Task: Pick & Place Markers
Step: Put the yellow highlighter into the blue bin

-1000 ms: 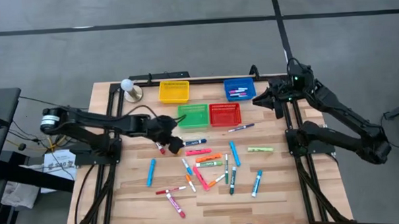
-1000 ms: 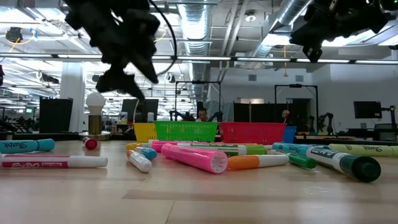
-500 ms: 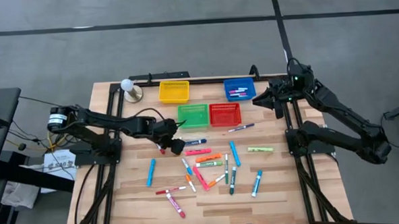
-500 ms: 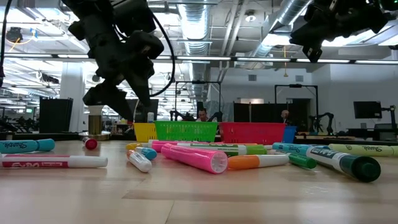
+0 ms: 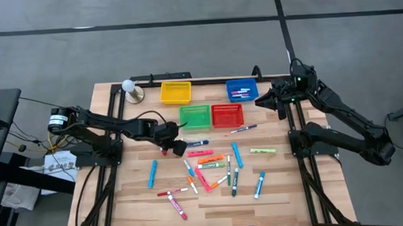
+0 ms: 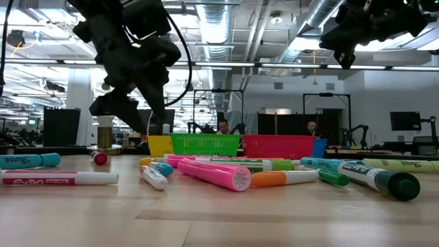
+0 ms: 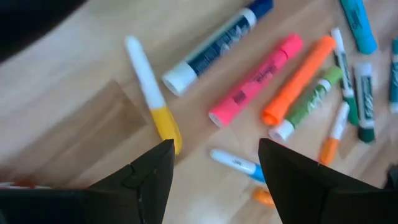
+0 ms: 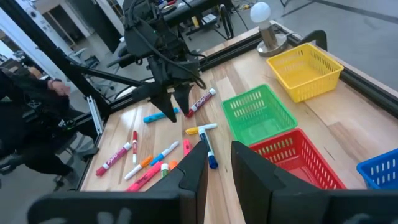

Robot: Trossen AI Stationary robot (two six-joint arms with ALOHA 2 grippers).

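Observation:
Many markers (image 5: 207,167) lie flat and scattered on the middle of the wooden table; a few more lie in the blue basket (image 5: 242,91). My left gripper (image 5: 178,148) hovers open just above the table at the left end of the pile. In the left wrist view (image 7: 214,155) its fingers stand over a white-and-yellow marker (image 7: 152,99), a pink one (image 7: 255,81) and a dark blue one (image 7: 217,40), touching none. In the low view (image 6: 134,116) its fingertips hang clear of the wood. My right gripper (image 5: 262,101) waits nearly shut, high over the table's far right corner.
Yellow (image 5: 175,92), green (image 5: 195,116) and red (image 5: 227,114) mesh baskets stand along the far side. A lamp-like bulb on a stand (image 5: 130,90) sits at the far left corner. One red marker (image 5: 164,152) lies just left of my left gripper. Bare wood shows toward the near edge.
My left gripper has come down toward the table and shifted slightly right toward the marker pile, staying open. It moved mostly in the first half second and is still moving slowly. No marker has moved.

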